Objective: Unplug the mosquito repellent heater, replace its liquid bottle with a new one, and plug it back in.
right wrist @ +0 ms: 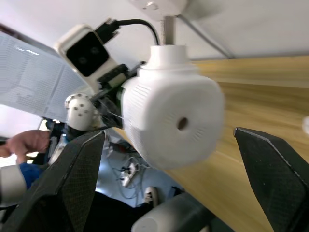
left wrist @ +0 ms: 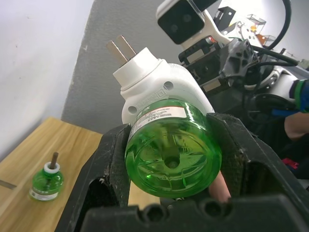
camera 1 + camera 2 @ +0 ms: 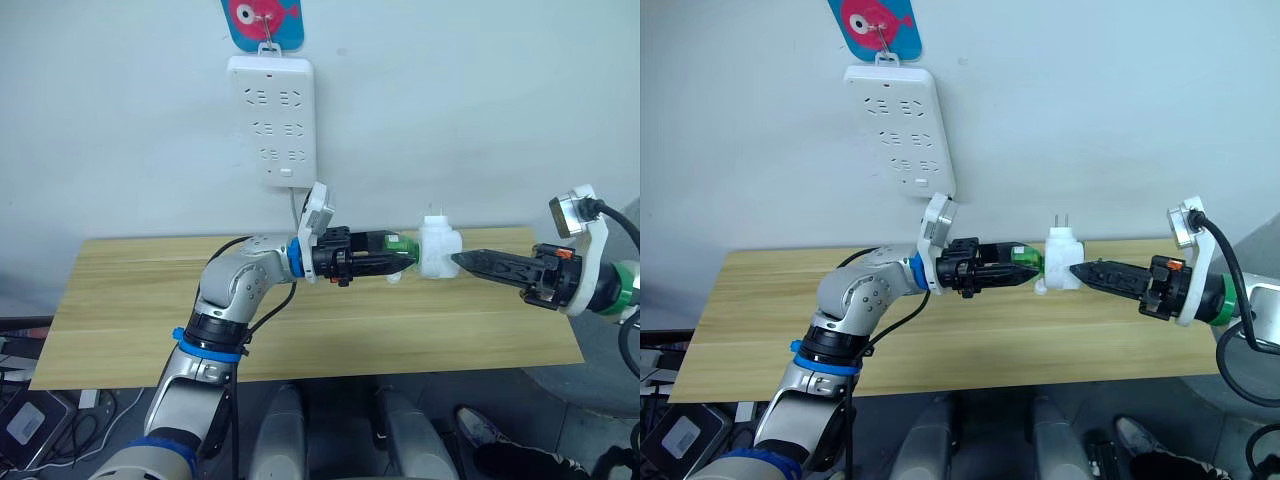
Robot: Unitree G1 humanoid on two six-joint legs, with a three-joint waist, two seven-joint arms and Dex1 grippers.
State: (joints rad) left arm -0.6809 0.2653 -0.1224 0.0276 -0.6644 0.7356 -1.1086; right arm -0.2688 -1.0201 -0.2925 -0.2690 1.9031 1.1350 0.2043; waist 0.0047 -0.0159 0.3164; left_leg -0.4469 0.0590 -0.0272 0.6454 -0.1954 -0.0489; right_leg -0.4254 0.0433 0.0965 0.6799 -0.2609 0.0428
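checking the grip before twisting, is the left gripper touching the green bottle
Touching: the left wrist view shows the left gripper fingers pressed against both sides of the green bottle.

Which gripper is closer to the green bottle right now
Left. The left gripper is clamped around the green bottle, which sits in the heater. The right gripper is open on the heater's far side, away from the bottle.

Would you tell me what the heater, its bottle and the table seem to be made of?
The mosquito repellent heater looks like white, smooth, slightly glossy moulded plastic with two metal prongs. The green bottle in the left gripper looks like clear, shiny plastic, possibly glass. The table shows pale wood grain, perhaps laminate.
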